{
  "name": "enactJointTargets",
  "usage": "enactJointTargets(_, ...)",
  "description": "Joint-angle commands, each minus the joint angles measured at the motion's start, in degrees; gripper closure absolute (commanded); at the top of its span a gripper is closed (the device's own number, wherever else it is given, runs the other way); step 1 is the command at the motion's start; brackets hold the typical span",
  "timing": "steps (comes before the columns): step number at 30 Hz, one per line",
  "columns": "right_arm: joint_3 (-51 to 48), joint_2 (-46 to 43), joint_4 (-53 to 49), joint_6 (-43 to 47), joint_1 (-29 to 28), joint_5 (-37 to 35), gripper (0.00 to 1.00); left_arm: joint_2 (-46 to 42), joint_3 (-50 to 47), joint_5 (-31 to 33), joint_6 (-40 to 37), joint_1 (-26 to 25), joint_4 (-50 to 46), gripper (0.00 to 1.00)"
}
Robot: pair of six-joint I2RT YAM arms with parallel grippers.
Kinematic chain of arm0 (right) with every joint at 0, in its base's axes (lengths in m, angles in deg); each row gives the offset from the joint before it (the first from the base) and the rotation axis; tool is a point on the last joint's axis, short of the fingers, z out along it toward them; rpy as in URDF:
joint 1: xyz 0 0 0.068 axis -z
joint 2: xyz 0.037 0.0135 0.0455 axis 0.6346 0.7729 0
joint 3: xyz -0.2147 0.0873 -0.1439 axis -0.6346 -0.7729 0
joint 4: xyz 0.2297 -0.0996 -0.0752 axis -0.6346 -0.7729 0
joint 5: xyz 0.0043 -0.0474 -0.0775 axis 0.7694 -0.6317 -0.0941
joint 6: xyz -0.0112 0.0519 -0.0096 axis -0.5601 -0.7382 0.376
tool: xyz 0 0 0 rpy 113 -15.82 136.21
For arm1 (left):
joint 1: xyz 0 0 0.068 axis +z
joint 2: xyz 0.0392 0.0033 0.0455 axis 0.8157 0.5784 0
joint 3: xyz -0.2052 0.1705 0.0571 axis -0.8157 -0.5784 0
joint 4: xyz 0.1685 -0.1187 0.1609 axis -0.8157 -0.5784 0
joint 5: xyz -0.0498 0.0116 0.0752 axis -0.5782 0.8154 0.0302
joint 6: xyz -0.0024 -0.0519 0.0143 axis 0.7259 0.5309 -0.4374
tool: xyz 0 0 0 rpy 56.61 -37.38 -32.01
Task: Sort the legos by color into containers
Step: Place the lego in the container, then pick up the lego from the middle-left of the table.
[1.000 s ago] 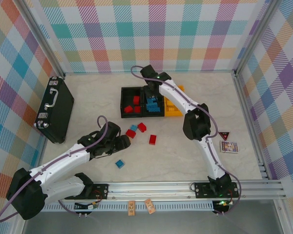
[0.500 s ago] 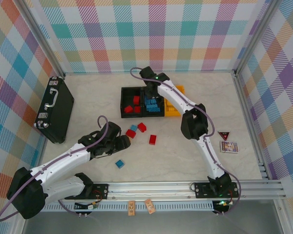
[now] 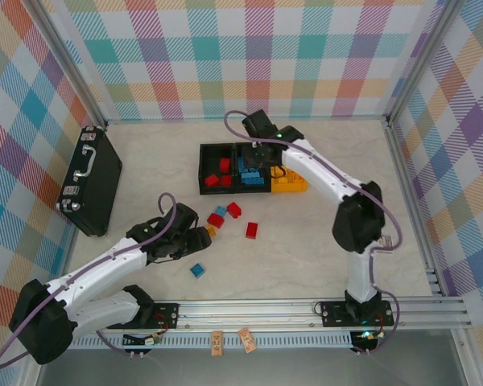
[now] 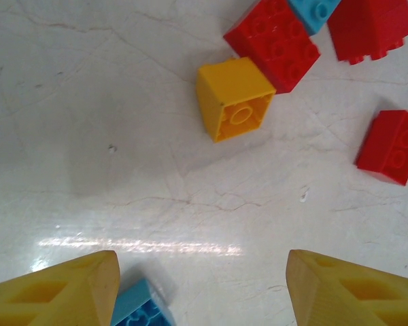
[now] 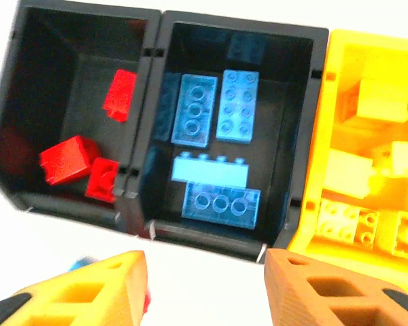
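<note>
Legos [image 4: 234,98] in red, blue and yellow are lying loose on the tabletop [image 4: 122,136], on the near side of the containers [image 5: 141,136]. My left hand [image 4: 204,285] is hovering over them, spread and empty. My right hand [image 5: 204,285] is hanging above the containers' near rim, also spread and empty; colour-matched bricks are sitting inside.

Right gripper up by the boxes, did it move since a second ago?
Yes. The right gripper rose a little.
</note>
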Motion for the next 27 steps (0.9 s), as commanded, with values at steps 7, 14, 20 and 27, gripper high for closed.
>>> enactJointTargets(7, -25.2, -16.5, 11.8, -3.8, -1.1, 17.5, 0.47, -0.3, 2.8, -3.5, 3.2, -2.7, -12.6, 0.36)
enactJointTargets(14, -40.7, -25.6, 16.4, -6.3, -3.8, 24.0, 0.44, 0.2, -0.2, -5.6, 12.4, -7.3, -12.3, 0.32)
enactJointTargets(20, -51.1, -29.8, 22.2, -8.1, -6.5, 30.4, 0.42, 3.4, -2.5, -5.8, 16.3, -8.4, -9.2, 0.31)
enactJointTargets(27, -56.3, -31.4, 24.4, -9.3, -7.3, 31.2, 0.42, 10.4, -0.8, -5.7, 15.7, -8.6, -8.4, 0.3)
